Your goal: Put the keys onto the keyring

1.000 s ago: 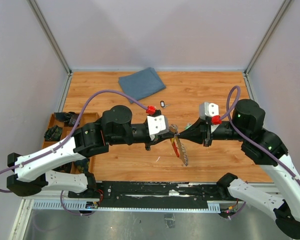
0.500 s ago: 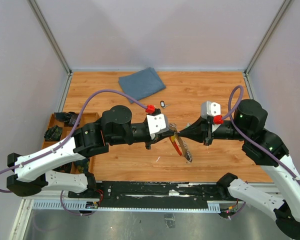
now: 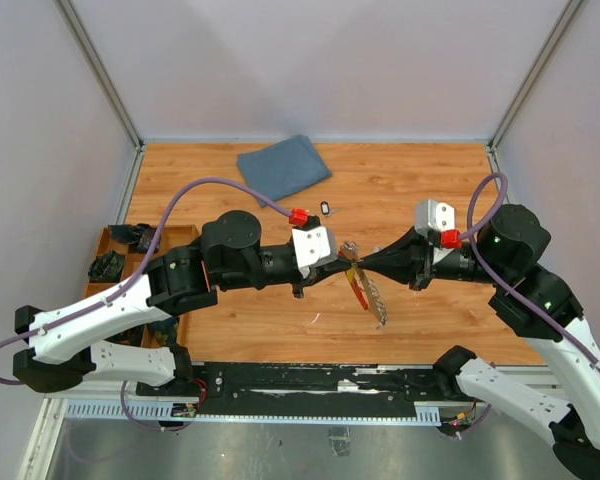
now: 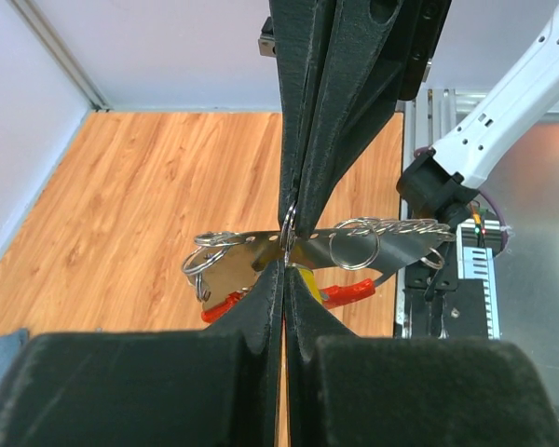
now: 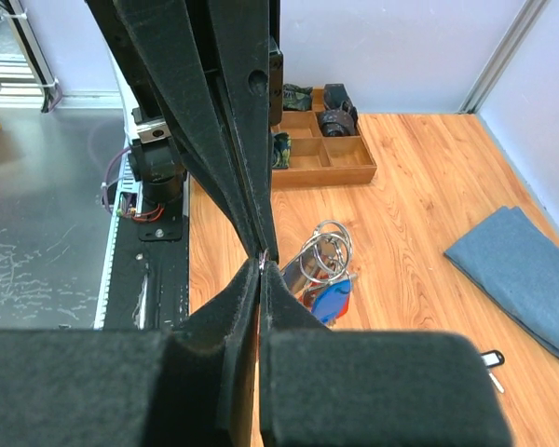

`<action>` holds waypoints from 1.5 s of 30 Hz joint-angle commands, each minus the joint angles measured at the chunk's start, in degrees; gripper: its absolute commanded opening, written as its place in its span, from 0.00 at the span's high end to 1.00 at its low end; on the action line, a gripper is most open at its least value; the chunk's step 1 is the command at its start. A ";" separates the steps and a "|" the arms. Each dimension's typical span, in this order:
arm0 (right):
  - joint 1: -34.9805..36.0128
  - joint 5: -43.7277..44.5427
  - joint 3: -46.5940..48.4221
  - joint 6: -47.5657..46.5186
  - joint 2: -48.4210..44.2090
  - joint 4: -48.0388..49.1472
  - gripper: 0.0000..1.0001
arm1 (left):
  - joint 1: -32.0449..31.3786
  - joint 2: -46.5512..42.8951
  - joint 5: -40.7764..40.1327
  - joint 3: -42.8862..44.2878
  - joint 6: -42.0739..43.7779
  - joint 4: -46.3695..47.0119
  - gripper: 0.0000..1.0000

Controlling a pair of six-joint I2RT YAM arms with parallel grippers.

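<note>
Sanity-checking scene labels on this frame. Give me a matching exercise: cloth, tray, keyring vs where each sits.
Things:
1. cloth
2. tray
3. keyring

Places:
A. pinched in midair between the left gripper and the right gripper, both jaws shut
B. flat on the far side of the table
C. at the table's left edge

Pairs: 1-B, 2-C, 3-A

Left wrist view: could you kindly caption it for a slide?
Left claw and right claw, both shut, pinch the keyring above the table.
</note>
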 commanded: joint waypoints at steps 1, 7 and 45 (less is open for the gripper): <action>0.75 -0.30 -1.68 5.23 -2.30 11.50 1.00 | -0.24 0.11 0.26 -1.59 -0.16 -0.91 0.99; 0.78 0.31 -4.16 8.29 -2.82 16.17 1.00 | -0.23 0.44 1.46 -1.58 -0.58 -0.01 1.00; 0.73 -5.67 -3.49 6.58 -2.43 14.19 1.00 | -0.24 -4.30 5.90 -8.49 -6.77 15.27 0.53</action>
